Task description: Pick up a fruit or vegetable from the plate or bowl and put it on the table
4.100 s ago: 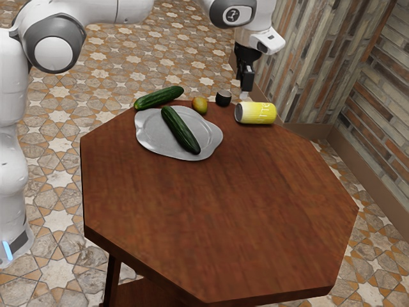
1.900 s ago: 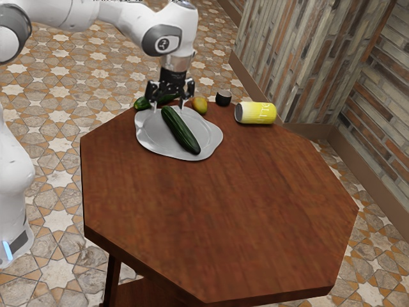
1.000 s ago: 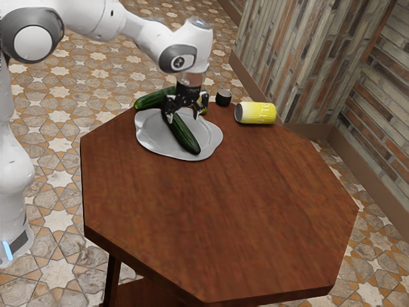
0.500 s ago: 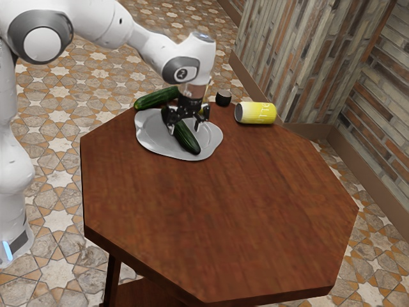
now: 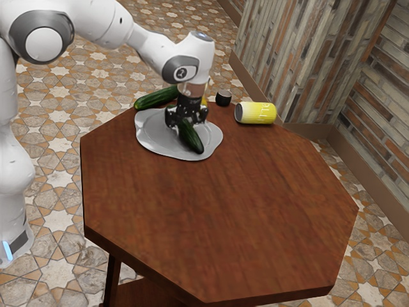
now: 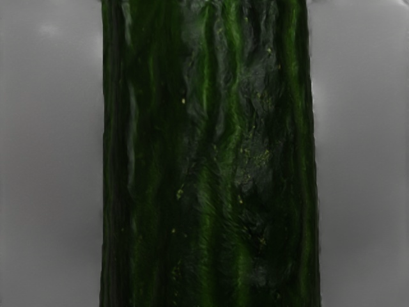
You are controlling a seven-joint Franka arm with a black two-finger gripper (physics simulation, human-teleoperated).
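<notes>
Okay, black two-finger gripper (image 5: 187, 125) partly closed, pinching ridged green cucumber (image 5: 192, 139) from both sides at gray wavy-edged plate (image 5: 152, 135), lift unclear, second cucumber (image 5: 155, 98) beside plate, yellow can (image 5: 257, 113) apart.

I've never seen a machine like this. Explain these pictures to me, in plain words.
The machine is one white robot arm ending in a black claw. The exterior view comes from a camera standing at the arm's side; the wrist view comes from a camera on the arm's hand, looking closely at a cucumber.

That cucumber lies on a grey plate on a wooden table. Also on the table are a second cucumber, a small dark round object and a yellow can on its side. Something yellow peeks out behind the claw.

Is anything held? The claw is right at the cucumber on the plate, but I can't tell whether it has gripped it.
</notes>
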